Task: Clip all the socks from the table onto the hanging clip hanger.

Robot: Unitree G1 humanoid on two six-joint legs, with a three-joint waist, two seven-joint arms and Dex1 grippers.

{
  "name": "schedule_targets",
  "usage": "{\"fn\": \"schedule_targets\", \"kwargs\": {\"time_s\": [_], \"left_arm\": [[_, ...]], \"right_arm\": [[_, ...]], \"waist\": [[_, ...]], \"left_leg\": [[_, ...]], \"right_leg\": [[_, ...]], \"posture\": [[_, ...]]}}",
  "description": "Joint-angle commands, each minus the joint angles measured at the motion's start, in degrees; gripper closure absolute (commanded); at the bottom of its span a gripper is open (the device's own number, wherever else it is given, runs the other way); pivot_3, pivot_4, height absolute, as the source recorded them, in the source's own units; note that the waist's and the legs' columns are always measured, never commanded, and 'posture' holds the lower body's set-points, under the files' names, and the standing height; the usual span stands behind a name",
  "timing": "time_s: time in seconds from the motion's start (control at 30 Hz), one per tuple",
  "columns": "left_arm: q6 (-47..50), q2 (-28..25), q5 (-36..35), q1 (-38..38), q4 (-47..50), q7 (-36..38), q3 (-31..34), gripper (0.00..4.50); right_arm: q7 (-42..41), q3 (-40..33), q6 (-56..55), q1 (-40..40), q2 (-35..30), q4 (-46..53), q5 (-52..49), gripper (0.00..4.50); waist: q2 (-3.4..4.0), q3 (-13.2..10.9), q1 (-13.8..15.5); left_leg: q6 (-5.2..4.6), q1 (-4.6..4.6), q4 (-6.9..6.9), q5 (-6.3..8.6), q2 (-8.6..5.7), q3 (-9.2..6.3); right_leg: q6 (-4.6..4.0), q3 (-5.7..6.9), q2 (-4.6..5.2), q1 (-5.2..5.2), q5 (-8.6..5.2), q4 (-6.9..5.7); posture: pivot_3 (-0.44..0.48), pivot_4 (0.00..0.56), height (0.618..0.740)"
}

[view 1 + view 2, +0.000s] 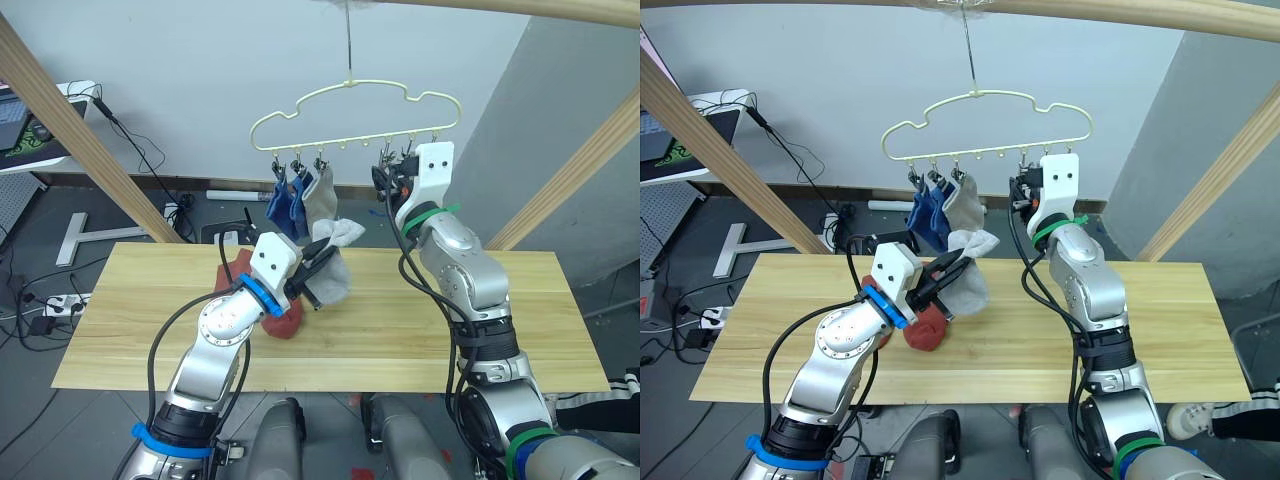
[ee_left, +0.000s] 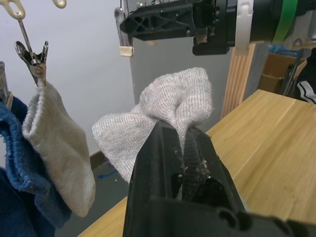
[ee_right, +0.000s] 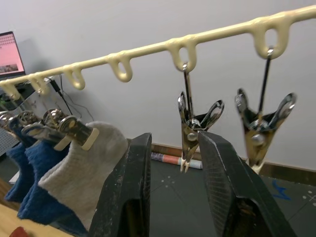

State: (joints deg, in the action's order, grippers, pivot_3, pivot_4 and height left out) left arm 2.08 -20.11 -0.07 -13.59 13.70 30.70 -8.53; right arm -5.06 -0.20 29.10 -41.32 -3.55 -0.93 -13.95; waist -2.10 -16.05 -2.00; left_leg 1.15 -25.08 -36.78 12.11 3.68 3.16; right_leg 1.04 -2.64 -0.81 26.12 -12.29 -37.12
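Observation:
The pale-yellow clip hanger (image 1: 352, 108) hangs above the far edge of the table (image 1: 500, 310). Two blue socks (image 1: 284, 200) and a light grey sock (image 1: 321, 193) are clipped at its left end. My left gripper (image 1: 322, 255) is shut on another light grey sock (image 2: 168, 108), held up over the table below the hanger. Rust-red socks (image 1: 284, 321) lie bunched on the wood under that arm. My right gripper (image 3: 173, 143) is raised at the hanger bar, open, its fingers (image 3: 131, 187) on either side of an empty metal clip (image 3: 191, 123).
Thick wooden frame poles slant up at the left (image 1: 90, 150) and right (image 1: 575, 175), with a beam across the top. A second empty clip (image 3: 261, 128) hangs beside the first. A monitor (image 1: 22, 122) and floor cables (image 1: 45, 300) lie off the table's left.

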Motion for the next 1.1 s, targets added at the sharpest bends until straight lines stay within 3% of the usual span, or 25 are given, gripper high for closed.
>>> {"fn": "schedule_targets", "kwargs": {"time_s": [0.03,1.1], "left_arm": [[-0.3,-0.3,-0.5,0.2,3.0,-0.1,0.4,4.5],[1.5,0.2,-1.8,-1.3,5.4,-0.6,0.9,4.5]], "right_arm": [[0.7,-1.2,-1.2,-1.9,0.3,-0.5,0.7,2.99],[0.3,-2.3,-7.7,-10.0,2.3,-11.4,2.2,2.99]], "waist": [[0.0,0.0,0.0],[0.09,-0.1,0.2]], "left_leg": [[0.0,0.0,0.0,0.0,0.0,0.0],[0.0,0.0,0.02,0.0,0.0,0.0]], "right_leg": [[0.0,0.0,0.0,0.0,0.0,0.0],[0.0,0.01,0.01,0.01,0.0,0.01]], "posture": [[0.014,0.299,0.74],[0.029,0.308,0.74]]}}
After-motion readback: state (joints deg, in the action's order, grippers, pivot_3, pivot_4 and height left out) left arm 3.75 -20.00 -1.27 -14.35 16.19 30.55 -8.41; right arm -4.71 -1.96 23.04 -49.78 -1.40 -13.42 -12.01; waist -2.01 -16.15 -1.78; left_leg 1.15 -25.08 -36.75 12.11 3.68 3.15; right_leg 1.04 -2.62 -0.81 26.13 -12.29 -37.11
